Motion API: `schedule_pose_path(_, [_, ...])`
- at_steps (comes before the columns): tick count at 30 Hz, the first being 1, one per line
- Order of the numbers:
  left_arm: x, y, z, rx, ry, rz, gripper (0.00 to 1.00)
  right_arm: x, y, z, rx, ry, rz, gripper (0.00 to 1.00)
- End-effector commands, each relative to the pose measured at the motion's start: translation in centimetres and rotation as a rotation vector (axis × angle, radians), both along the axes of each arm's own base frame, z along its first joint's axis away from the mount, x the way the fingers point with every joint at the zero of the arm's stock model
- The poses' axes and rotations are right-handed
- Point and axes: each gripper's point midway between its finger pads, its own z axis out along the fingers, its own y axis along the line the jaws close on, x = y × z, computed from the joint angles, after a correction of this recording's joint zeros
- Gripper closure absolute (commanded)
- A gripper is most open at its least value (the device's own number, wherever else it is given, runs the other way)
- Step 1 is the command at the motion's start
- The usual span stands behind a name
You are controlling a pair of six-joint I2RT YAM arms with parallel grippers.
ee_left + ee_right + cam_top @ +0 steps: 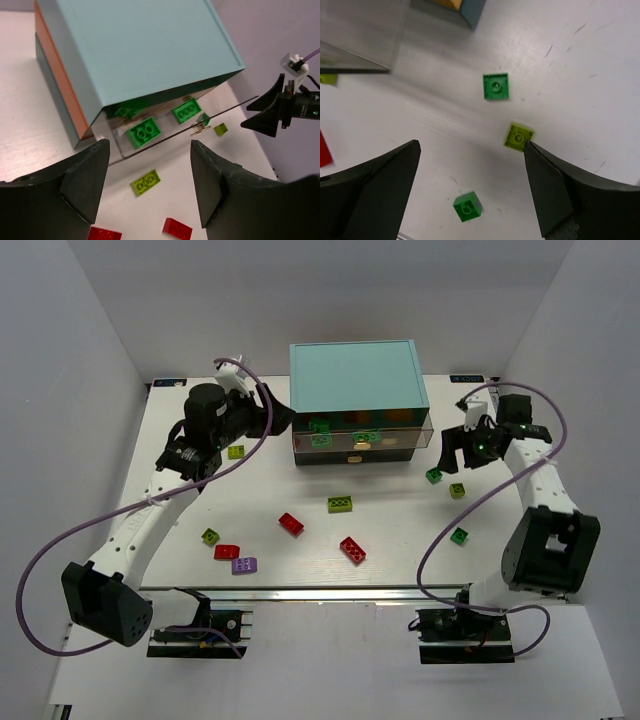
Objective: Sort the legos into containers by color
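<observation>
SURFACE: white table [500, 570], white walls [60, 340] | LANDMARK: teal-topped cabinet [355, 375] at the table's rear, clear drawer [395, 438] pulled out, green legos [320, 430] inside | left gripper [148, 145]: wide, empty, left of cabinet | right gripper [471, 145]: wide, empty, right of cabinet | loose legos [352, 549]: scattered before cabinet

Both arms share one build: the left arm [140, 525] and the right arm [545, 490] have slim white links joined by bulky matte-black joint housings. A thin purple cable [70, 531] runs in a loose loop beside the left arm, and a matching purple cable [425, 555] runs beside the right. Each arm is bolted to a black base plate [200, 632] carrying small exposed wires. The jaws are matte black, broad and wedge-shaped with flat inner faces. A small green light [481, 448] glows at the right wrist, where a white plug [293, 63] ends the cable.
</observation>
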Motion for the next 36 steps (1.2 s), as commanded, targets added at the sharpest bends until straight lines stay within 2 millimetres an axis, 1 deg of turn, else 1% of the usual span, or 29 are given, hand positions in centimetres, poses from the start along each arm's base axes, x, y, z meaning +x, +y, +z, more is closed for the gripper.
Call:
schedule_pose_path(1, [-0.6, 1.2, 0.2, 0.012, 0.002, 0.054, 0.24, 0.2, -1.1, -3.9, -0.072, 0.054, 0.05, 0.11])
schedule_pose_path(3, [-0.8, 1.5, -0.1, 0.021, 0.013, 0.063, 0.24, 0.9, -1.2, -4.9, -0.09, 0.05, 0.083, 0.11])
schedule_pose_path(4, [-0.9, 1.7, -0.4, 0.028, 0.021, 0.07, 0.24, 1.1, -1.2, -5.9, -0.08, 0.076, 0.089, 0.11])
schedule_pose_path(6, [-1.0, 1.9, -0.6, 0.031, 0.027, 0.081, 0.24, 1.5, -1.1, -6.6, -0.063, 0.095, 0.096, 0.11])
schedule_pose_path(7, [-1.1, 2.0, -0.8, 0.03, 0.032, 0.086, 0.24, 1.5, -1.0, -7.6, -0.059, 0.122, 0.101, 0.11])
schedule_pose_path(12, [-1.5, 2.4, -1.8, 0.026, 0.06, 0.109, 0.24, 2.5, -0.9, -10.1, -0.048, 0.14, 0.089, 0.11])
schedule_pose_path(14, [-1.6, 2.6, -2.3, 0.03, 0.074, 0.117, 0.24, 2.9, -1.1, -10.7, -0.055, 0.153, 0.064, 0.11])
schedule_pose_path(15, [-1.6, 2.6, -2.3, 0.028, 0.077, 0.121, 0.24, 3.4, -1.2, -11.0, -0.048, 0.152, 0.043, 0.11])
schedule_pose_path(17, [-1.7, 2.7, -2.6, 0.034, 0.09, 0.126, 0.24, 4.0, -1.3, -10.9, -0.052, 0.139, 0.03, 0.11])
schedule_pose_path(18, [-1.7, 2.9, -2.5, 0.036, 0.089, 0.133, 0.24, 4.3, -1.1, -11.5, -0.047, 0.153, 0.016, 0.11])
schedule_pose_path(20, [-1.7, 3.0, -2.7, 0.042, 0.1, 0.138, 0.24, 4.7, -1.0, -11.5, -0.043, 0.148, 0.012, 0.11])
schedule_pose_path(27, [-1.8, 3.2, -2.8, 0.044, 0.115, 0.155, 0.24, 6.0, 0.0, -12.8, -0.089, 0.151, -0.016, 0.13])
schedule_pose_path(31, [-2.0, 3.5, -3.1, 0.045, 0.126, 0.17, 0.24, 6.1, 0.5, -13.4, -0.118, 0.151, -0.034, 0.18])
schedule_pose_path(32, [-2.1, 3.7, -3.1, 0.046, 0.125, 0.174, 0.24, 6.0, 0.3, -13.6, -0.13, 0.158, -0.052, 0.22])
schedule_pose_path(34, [-2.3, 3.8, -3.5, 0.049, 0.139, 0.18, 0.24, 5.8, 0.1, -14.1, -0.146, 0.177, -0.073, 0.26])
schedule_pose_path(35, [-2.4, 4.0, -3.4, 0.049, 0.136, 0.185, 0.24, 5.8, -0.1, -14.2, -0.153, 0.18, -0.087, 0.33])
schedule_pose_path(36, [-2.5, 4.1, -3.5, 0.049, 0.137, 0.189, 0.24, 5.6, -0.3, -14.3, -0.159, 0.182, -0.091, 0.36])
